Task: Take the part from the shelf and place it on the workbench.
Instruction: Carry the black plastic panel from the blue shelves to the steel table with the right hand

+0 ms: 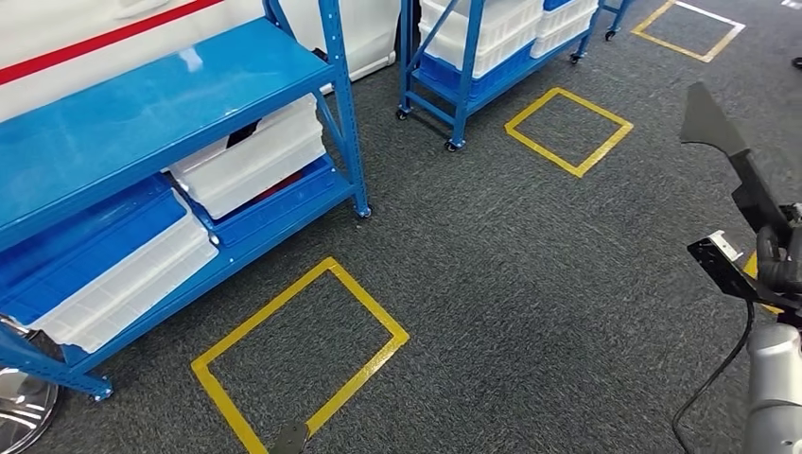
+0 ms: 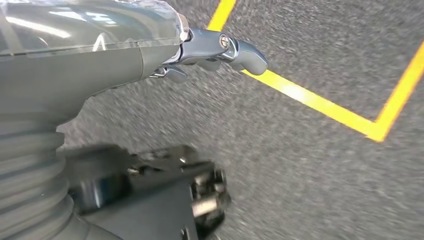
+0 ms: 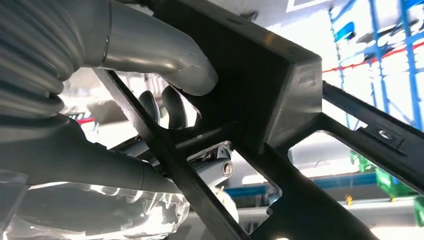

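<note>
Your right hand clamps the black frame part, which juts well above it (top-heavy, so it could twist loose while walking); left hand hangs with its fingers apart over carpet.

black angular part in right hand

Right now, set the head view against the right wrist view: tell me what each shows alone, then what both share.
Head view alone: the near blue shelf with white bins, grey carpet and yellow floor squares.

Right wrist view alone: the right hand close up, thumb and fingers wrapped round a bar of the black part.

Both: the black part carried on the right side, and blue shelving in the background.
</note>
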Robot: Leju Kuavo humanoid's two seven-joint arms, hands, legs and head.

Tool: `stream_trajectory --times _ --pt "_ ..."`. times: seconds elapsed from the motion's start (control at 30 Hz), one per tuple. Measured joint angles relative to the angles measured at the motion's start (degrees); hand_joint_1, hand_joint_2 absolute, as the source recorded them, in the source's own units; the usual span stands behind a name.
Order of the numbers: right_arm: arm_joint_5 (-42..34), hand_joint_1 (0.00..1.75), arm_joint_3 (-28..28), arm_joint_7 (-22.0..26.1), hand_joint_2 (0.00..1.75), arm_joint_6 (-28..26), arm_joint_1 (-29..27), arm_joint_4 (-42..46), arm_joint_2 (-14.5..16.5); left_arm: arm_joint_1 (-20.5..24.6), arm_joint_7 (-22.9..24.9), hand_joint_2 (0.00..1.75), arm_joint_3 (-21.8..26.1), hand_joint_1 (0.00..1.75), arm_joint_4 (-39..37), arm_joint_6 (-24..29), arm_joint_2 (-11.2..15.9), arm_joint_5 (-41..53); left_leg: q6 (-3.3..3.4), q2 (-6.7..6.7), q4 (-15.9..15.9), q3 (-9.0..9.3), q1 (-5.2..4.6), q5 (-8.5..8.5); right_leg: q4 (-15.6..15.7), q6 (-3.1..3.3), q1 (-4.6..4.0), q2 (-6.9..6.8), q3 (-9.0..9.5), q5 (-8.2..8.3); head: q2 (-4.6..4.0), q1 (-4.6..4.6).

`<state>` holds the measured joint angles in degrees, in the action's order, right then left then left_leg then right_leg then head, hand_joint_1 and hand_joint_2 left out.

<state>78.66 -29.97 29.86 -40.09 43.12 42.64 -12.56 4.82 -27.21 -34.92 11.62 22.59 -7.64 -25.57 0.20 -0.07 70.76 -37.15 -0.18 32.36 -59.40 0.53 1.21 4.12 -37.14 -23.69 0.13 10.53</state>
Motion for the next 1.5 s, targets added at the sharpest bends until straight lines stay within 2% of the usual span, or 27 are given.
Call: stream_trajectory --times 0.07,0.13,0.23,0.33,0.37,0.47,0.5,0.53,0.57,0.6,0.67,0.7,0.77,0.8,0.87,0.93,1.0,1.03,1.1,1.13,1.2,1.23,1.27,1.3,1.37,1.43,1.5 --pt "0.2 1.75 0.4 -0.1 1.75 0.0 -0.1 1.0 0.0 -0.2 0.8 1.75 -0.2 0.0 -0.1 0.6 0.4 0.1 0.49 -2.82 -7.6 3.15 0.17 -3.88 -0.2 -0.25 0.07 1.55 -0.14 0.1 0.0 0.0" --pt "0.3 1.75 0.8 -0.2 1.75 0.0 -0.3 1.8 0.0 -0.3 1.9 1.75 -0.5 0.0 -0.3 1.1 0.7 0.1 0.73 -4.86 -11.2 4.62 0.29 -4.9 -0.2 -0.92 0.3 2.99 -0.61 0.46 0.0 0.01" --pt "0.6 1.75 0.9 -0.6 1.75 0.0 -1.1 2.9 -0.2 -0.5 4.5 1.75 -0.9 0.0 -0.5 1.8 1.0 0.2 0.92 -4.07 -11.6 4.85 0.14 -4.85 0.3 -1.85 0.64 4.51 -0.99 1.02 0.0 0.02" --pt "0.5 1.75 1.0 -0.7 1.75 0.0 -1.7 3.5 -0.5 -0.6 6.2 1.75 -1.0 0.0 -0.5 2.2 1.2 0.5 1.29 -3.49 -12.0 5.02 0.21 -5.13 0.3 -2.15 0.68 4.54 -1.02 1.07 0.0 0.01" --pt "0.3 1.75 1.0 -0.7 1.75 0.0 -2.2 4.0 -0.9 -0.7 7.9 1.75 -1.2 0.0 -0.7 2.5 1.4 1.0 1.65 -2.96 -12.5 5.2 0.27 -5.41 -0.1 -2.29 0.58 3.33 -1.23 0.7 0.0 0.0" --pt "-3.5 1.75 1.3 -0.6 1.75 0.0 -5.6 7.1 -3.0 -2.0 22.7 1.75 -3.6 0.0 -1.7 4.0 3.5 4.6 2.59 0.19 -13.6 5.48 0.02 -5.98 -11.3 -2.87 0.29 -2.71 -6.26 -5.0 -0.01 -0.01" --pt "-4.8 1.75 1.4 -0.4 1.75 0.0 -7.2 8.2 -3.7 -2.5 28.1 1.75 -4.7 0.0 -2.0 4.2 4.3 5.9 2.64 1.25 -13.6 5.45 -0.1 -5.95 -14.5 -3.02 0.34 -3.63 -7.63 -6.24 -0.01 0.0" --pt "-5.4 1.75 1.4 -0.4 1.75 0.0 -8.7 9.1 -4.3 -2.7 31.4 1.75 -5.5 0.0 -2.2 4.2 4.8 6.9 2.61 1.97 -13.6 5.45 -0.13 -5.86 -14.1 -3.07 0.4 -3.83 -7.24 -5.62 -0.01 -0.01" --pt "-5.8 1.75 1.5 -0.5 1.75 0.0 -10.1 10.1 -4.8 -2.9 33.9 1.75 -6.4 0.0 -2.4 4.2 5.3 7.8 2.51 2.7 -13.5 5.47 -0.15 -5.74 -11.6 -3.06 0.43 -4.25 -5.75 -4.23 -0.01 -0.01" --pt "-6.0 1.75 1.8 -0.6 1.75 0.0 -11.2 11.0 -5.2 -3.0 35.6 1.75 -7.4 0.0 -2.5 4.2 5.7 8.5 2.34 3.4 -13.4 5.52 -0.23 -5.57 -7.7 -2.97 0.36 -5.43 -3.46 -2.6 -0.01 0.0" --pt "-6.3 1.75 2.7 -0.5 1.75 0.0 -12.5 12.7 -5.9 -3.0 36.7 1.75 -8.9 0.0 -2.6 4.4 6.3 8.9 1.81 4.9 -13.2 5.56 -0.62 -5.04 -1.2 -2.34 -0.27 -7.81 0.09 -0.76 -0.01 0.0" --pt "-6.4 1.75 3.3 -0.4 1.75 0.0 -12.7 13.2 -6.1 -3.0 36.5 1.75 -9.3 0.0 -2.6 4.5 6.5 8.6 1.5 5.66 -13.1 5.67 -0.79 -4.77 0.2 -1.93 -0.58 -8.34 0.82 -0.58 -0.01 0.01" --pt "-6.1 1.75 4.1 0.0 1.75 0.0 -12.6 13.8 -6.2 -2.8 35.1 1.75 -9.6 0.0 -2.6 4.8 6.9 7.8 0.96 7.28 -13.1 6.05 -0.87 -4.37 0.6 -1.14 -0.8 -6.92 0.76 -0.58 -0.01 0.01" --pt "-5.6 1.75 4.5 0.0 1.75 0.0 -12.5 14.0 -6.2 -2.6 34.4 1.75 -9.6 0.0 -2.6 4.8 6.9 7.3 0.64 7.18 -12.9 6.19 -0.76 -4.06 0.7 -0.83 -0.69 -6.2 0.8 -0.48 0.0 0.01" --pt "-4.0 1.75 5.2 -0.3 1.75 0.0 -12.2 14.9 -5.8 -2.2 32.6 1.75 -9.7 0.0 -2.6 4.6 7.1 6.9 0.05 4.34 -9.9 5.15 -0.43 -1.97 1.1 -0.14 -0.37 -4.86 0.92 -0.19 0.0 0.01" --pt "-2.5 1.75 5.8 -0.7 1.75 0.0 -12.1 16.1 -4.6 -2.1 31.3 1.75 -9.8 0.0 -2.6 4.3 7.2 7.0 -0.3 1.06 -2.7 1.91 -0.16 1.83 1.2 0.3 -0.28 -3.56 0.92 -0.05 0.0 0.01" --pt "-1.8 1.75 6.4 -0.9 1.75 0.0 -12.5 17.2 -3.3 -2.0 30.8 1.75 -10.1 0.0 -2.6 4.3 7.2 7.4 -0.39 0.55 3.1 -0.93 -0.14 3.7 1.1 0.43 -0.39 -2.06 0.85 0.0 -0.01 0.01" --pt "-1.7 1.75 6.7 -1.1 1.75 0.0 -12.7 17.6 -2.6 -2.0 30.7 1.75 -10.3 0.0 -2.6 4.4 7.2 7.6 -0.34 0.51 3.1 -1.01 -0.13 2.94 1.0 0.43 -0.41 -1.25 0.82 0.02 -0.01 0.01" --pt "-2.2 1.75 7.5 -2.5 1.75 0.0 -13.2 18.5 -1.8 -1.8 30.7 1.75 -10.7 0.0 -2.6 4.6 7.2 7.9 -0.07 -0.45 -2.7 1.55 -0.05 -0.95 0.8 0.33 -0.39 0.28 0.81 0.04 -0.01 0.01" --pt "-2.8 1.75 8.3 -3.8 1.75 0.0 -13.5 18.9 -1.6 -1.8 30.7 1.75 -10.9 0.0 -2.6 4.7 7.2 8.0 0.11 -2.01 -6.5 3.24 0.05 -2.77 0.6 0.18 -0.42 0.99 0.72 0.05 -0.01 0.0" --pt "-4.0 1.75 10.5 -6.1 1.75 0.0 -14.0 19.6 -1.5 -1.8 30.7 1.75 -11.1 0.0 -2.7 4.9 7.3 8.0 0.4 -4.3 -11.2 5.15 0.29 -4.51 0.4 -0.39 -0.41 2.34 0.25 0.28 -0.01 0.0" --pt "-3.9 1.75 11.4 -6.4 1.75 0.0 -14.3 19.9 -1.5 -1.8 30.7 1.75 -11.2 0.0 -2.7 4.9 7.3 8.0 0.59 -4.6 -11.9 5.37 0.26 -4.54 0.4 -0.79 -0.33 3.09 -0.03 0.5 -0.01 0.01" --pt "-3.3 1.75 12.0 -6.1 1.75 0.0 -14.7 20.1 -1.3 -1.7 30.6 1.75 -11.3 0.0 -2.7 4.9 7.3 8.0 0.89 -3.86 -12.2 5.45 0.22 -4.71 0.6 -1.23 -0.22 3.86 -0.24 0.8 0.0 0.01" --pt "-1.9 1.75 12.3 -5.8 1.75 0.0 -15.2 20.2 -1.2 -1.6 30.4 1.75 -11.5 0.0 -2.7 4.9 7.2 8.1 1.31 -3.09 -12.5 5.58 0.18 -4.99 0.7 -1.56 -0.13 3.89 -0.37 0.92 0.0 0.01" --pt "2.4 1.75 12.7 -6.9 1.75 0.0 -15.6 20.2 -0.5 -1.6 29.7 1.75 -12.0 0.0 -2.7 5.1 7.2 8.1 2.18 -1.56 -13.3 5.71 0.2 -5.61 -1.2 -1.98 -0.23 1.12 -1.41 -0.44 0.0 -0.02" --pt "6.8 1.75 14.6 -11.6 1.75 0.0 -14.7 19.6 0.1 -1.7 28.9 1.75 -12.4 0.0 -2.7 5.5 7.2 8.0 2.55 0.08 -13.6 5.57 -0.04 -5.88 -7.4 -2.22 -0.28 -2.61 -4.34 -4.05 0.0 -0.03" --pt "8.8 1.75 18.5 -17.7 1.75 0.0 -12.1 17.6 -0.2 -1.9 28.5 1.75 -12.6 0.0 -2.8 5.6 7.4 8.0 2.58 1.91 -13.5 5.3 -0.28 -5.9 -14.1 -2.48 -0.12 -3.73 -7.25 -6.59 0.0 -0.02"
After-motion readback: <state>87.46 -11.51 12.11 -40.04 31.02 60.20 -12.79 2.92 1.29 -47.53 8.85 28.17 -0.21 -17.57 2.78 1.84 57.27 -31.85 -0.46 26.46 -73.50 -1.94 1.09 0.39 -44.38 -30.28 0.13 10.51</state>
